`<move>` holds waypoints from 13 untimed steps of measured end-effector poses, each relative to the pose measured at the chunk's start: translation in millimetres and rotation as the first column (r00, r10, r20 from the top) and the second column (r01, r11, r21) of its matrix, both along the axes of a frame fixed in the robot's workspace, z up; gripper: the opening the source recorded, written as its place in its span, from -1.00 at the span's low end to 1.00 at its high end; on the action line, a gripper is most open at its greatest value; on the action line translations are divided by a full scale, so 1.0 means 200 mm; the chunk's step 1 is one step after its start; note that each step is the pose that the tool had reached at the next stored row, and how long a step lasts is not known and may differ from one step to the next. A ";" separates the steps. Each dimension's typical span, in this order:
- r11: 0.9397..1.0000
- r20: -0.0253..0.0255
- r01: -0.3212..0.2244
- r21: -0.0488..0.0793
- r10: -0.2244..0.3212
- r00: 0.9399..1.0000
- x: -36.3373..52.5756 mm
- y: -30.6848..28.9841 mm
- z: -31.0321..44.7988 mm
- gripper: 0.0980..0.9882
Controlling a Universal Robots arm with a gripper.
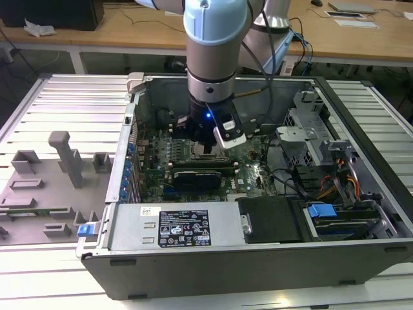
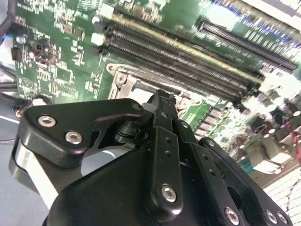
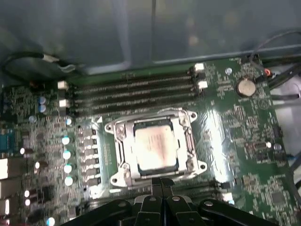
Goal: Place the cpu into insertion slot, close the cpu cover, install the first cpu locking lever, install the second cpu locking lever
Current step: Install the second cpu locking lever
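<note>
1. The cpu sits in the insertion slot, framed by the lowered cpu cover
2. The gripper hangs at the socket's edge, fingers pressed together, holding nothing, seemingly positioned for lever work

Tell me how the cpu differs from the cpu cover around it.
The cpu is a solid, pale square with a bright sheen; the cpu cover is a duller metal frame with an open window. The cpu fills the middle, while the cpu cover rings it and spreads wider. Both lie flat on the green motherboard.
</note>
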State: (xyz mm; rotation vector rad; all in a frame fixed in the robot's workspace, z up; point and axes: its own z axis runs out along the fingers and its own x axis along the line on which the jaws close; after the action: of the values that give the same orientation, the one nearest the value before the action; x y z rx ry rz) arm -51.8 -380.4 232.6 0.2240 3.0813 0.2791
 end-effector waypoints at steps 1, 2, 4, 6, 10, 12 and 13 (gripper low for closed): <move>1.000 0.000 0.000 0.000 0.000 1.000 0.002 0.020 0.000 -0.98; 1.000 0.000 0.000 0.000 0.000 1.000 0.003 0.036 0.000 -0.98; 1.000 0.000 0.000 0.000 0.000 1.000 0.008 0.056 0.000 -0.98; 1.000 0.000 -0.002 0.000 0.002 1.000 0.022 0.065 0.000 -0.98; 1.000 0.000 -0.019 0.000 0.019 1.000 0.048 0.093 0.000 -0.98; 1.000 0.000 -0.019 -0.001 0.019 1.000 0.051 0.094 0.012 -0.98; 1.000 0.000 -0.019 -0.001 0.019 1.000 0.051 0.095 0.013 -0.98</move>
State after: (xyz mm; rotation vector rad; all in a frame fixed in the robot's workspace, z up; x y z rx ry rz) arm -41.5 -361.4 235.2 0.1941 3.0851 0.2783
